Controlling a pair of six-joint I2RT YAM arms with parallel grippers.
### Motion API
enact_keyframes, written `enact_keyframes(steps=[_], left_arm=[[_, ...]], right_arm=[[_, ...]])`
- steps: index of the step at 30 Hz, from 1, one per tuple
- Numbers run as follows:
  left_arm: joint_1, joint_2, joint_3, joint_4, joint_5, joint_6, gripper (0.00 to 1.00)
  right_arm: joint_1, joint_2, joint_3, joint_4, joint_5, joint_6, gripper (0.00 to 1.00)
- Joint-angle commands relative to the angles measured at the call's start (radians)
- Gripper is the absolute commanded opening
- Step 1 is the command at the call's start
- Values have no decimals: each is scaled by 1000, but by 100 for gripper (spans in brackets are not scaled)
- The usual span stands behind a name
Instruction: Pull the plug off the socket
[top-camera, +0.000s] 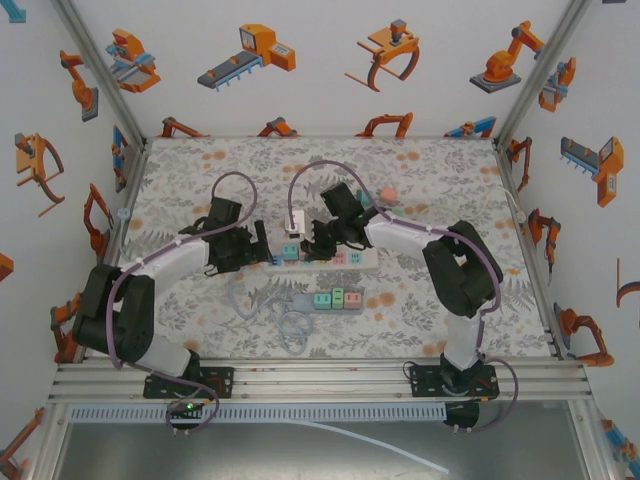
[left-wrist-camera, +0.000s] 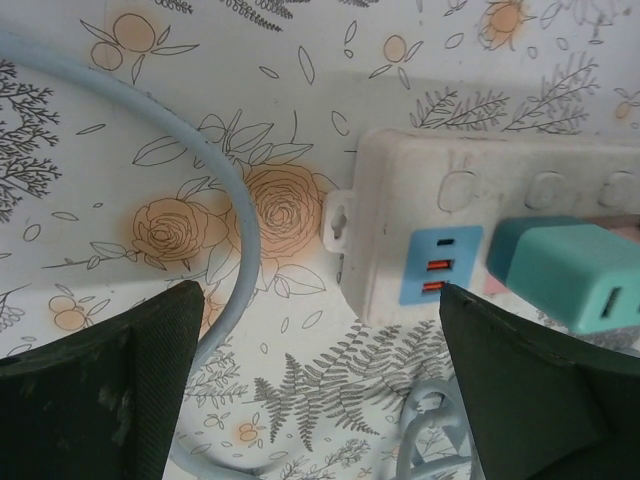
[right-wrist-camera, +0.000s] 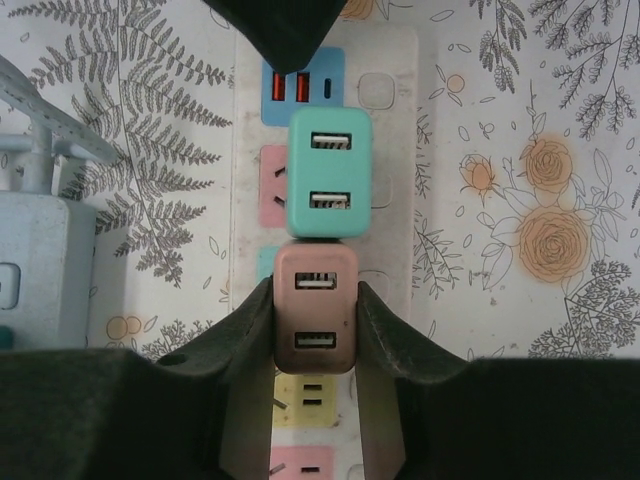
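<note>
**Right gripper pinches the pink plug on the power strip**

At the left, the left gripper (top-camera: 262, 243) hangs by the left end of the white power strip (top-camera: 355, 259). Its fingers (left-wrist-camera: 110, 390) are spread wide and touch nothing. A pale blue cable (left-wrist-camera: 235, 240) curves over the flowered table (left-wrist-camera: 80, 120) between them, just beside the strip's end. That end carries a blue USB panel (left-wrist-camera: 440, 265), and a teal plug (left-wrist-camera: 570, 270) sits on the strip next to it.

In the right wrist view, the pink plug (right-wrist-camera: 314, 335) sits on the strip right after the teal plug, touching it. The right gripper (right-wrist-camera: 315, 295) is pinching the pink plug, with one finger (right-wrist-camera: 240, 330) pressed against each side. Beyond it on the strip comes a yellow socket face (right-wrist-camera: 310, 392).
</note>
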Motion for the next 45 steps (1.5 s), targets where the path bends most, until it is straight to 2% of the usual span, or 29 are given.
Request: enact_keyframes(steps=[1, 14, 22, 36, 45], left_arm=[[-1, 25, 1, 8, 20, -11, 90], [-7, 85, -17, -34, -56, -19, 80], [-16, 101, -9, -53, -88, -12, 80], [-28, 140, 3, -65, -112, -18, 80], [-29, 138, 8, -81, -147, -9, 80]], right_arm=[[6, -19, 21, 26, -27, 13, 28], [5, -53, -9, 206, -49, 148, 22], [2, -62, -9, 255, -67, 199, 13], [-24, -91, -61, 384, -94, 309, 10], [-25, -126, -105, 376, -59, 264, 9]])
